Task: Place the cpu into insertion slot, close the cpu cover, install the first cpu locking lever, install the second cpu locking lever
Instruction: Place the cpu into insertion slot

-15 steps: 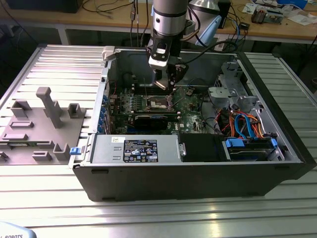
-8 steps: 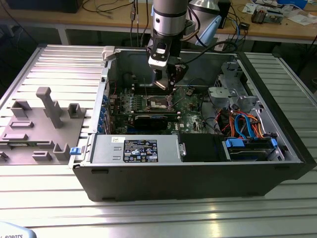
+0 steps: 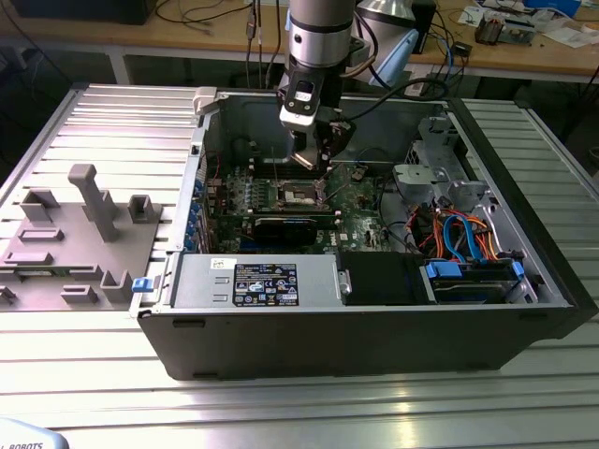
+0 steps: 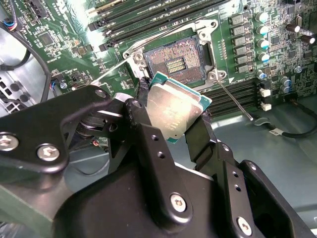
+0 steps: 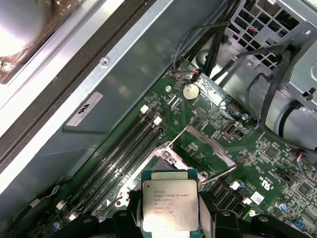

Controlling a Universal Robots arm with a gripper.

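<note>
The claw (image 4: 174,113) is closed narrowly on the cpu (image 4: 171,101), pinching two opposite edges with the silver top facing the wrist. The chip hangs above the insertion slot (image 4: 173,62), apart from it and not yet seated. That thin edge grip looks like the weak point: a small slip or twist could bring the chip down skewed, and a corner landing first would likely bend the socket's fine contacts. The cpu cover (image 5: 208,142) stands raised beside the slot and a locking lever (image 4: 235,100) juts out near it, so a finger could snag either one. In the exterior view the arm (image 3: 318,37) drops nearly vertically into the open computer case (image 3: 374,327) on the counter (image 3: 94,393), wrist pointing straight down over the board.
</note>
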